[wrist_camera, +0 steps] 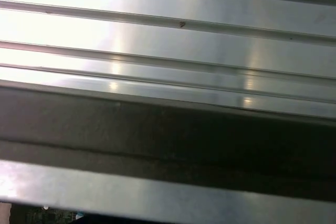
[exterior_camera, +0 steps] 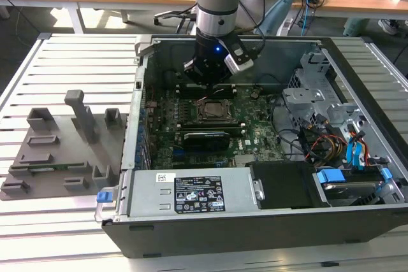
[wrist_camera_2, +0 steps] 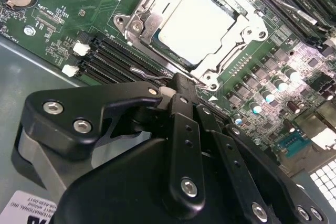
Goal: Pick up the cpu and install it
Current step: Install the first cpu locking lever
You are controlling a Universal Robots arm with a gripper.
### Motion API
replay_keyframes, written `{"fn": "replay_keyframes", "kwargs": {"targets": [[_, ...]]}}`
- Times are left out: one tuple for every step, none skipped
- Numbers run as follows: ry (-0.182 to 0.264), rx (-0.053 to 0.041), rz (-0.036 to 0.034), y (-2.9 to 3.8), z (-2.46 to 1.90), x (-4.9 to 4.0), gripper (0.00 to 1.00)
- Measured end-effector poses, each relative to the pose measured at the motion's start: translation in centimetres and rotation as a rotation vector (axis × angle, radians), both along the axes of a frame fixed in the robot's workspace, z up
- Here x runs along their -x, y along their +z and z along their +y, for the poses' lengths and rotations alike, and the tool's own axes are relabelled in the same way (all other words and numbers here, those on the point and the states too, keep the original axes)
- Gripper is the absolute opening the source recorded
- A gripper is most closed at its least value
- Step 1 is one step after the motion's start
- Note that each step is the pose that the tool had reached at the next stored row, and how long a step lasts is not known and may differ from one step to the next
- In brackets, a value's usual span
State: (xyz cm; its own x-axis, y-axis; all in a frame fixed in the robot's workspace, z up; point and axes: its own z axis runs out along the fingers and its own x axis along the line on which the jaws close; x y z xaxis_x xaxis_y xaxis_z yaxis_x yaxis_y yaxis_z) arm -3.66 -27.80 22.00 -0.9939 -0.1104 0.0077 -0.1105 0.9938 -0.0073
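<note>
The cpu (wrist_camera_2: 197,22) lies flat in the motherboard socket (wrist_camera_2: 142,22), mid-case, just ahead of and below the tool (wrist_camera_2: 176,95), whose fingers look pressed together, holding nothing.

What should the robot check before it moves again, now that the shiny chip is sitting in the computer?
1. The cpu lies inside the socket frame: ok; it looks flat and square to the frame.
2. The gripper is off the cpu: ok; its tip sits beside the frame, not on the chip.
3. The gripper carries nothing: ok; the fingers are shut on nothing.
4. The socket frame is closed and latched: cannot tell.
5. The arm is above the motherboard within the case: ok in the exterior view.
6. The grey tray has been left alone outside the case: ok.
</note>
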Motion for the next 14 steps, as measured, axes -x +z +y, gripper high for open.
{"fn": "replay_keyframes", "kwargs": {"targets": [[0.000,0.0000,0.0000,-0.07,0.00,0.00,0.11],[0.000,0.0000,0.0000,-0.14,0.00,0.00,0.11],[0.000,0.0000,0.0000,-0.23,0.00,0.00,0.11],[0.000,0.0000,0.0000,-0.30,0.00,0.00,0.11],[0.000,0.0001,0.0001,-0.32,0.00,0.00,0.11],[0.000,0.0001,0.0001,-0.34,0.00,0.00,0.11],[0.000,0.0000,0.0002,-0.34,0.00,0.00,0.11],[0.000,-0.0055,0.0000,-0.36,0.00,0.02,0.11],[0.000,-0.0073,0.0000,-0.36,0.00,0.03,0.11],[0.000,-0.0083,0.0000,-0.35,0.00,0.03,0.11],[0.000,-0.0087,0.0000,-0.36,0.01,0.03,0.11],[0.000,-0.0088,0.0000,-0.35,0.02,0.03,0.11],[0.000,-0.0089,0.0000,-0.35,0.06,0.03,0.11],[0.000,-0.0089,0.0000,-0.35,0.09,0.03,0.11]]}}
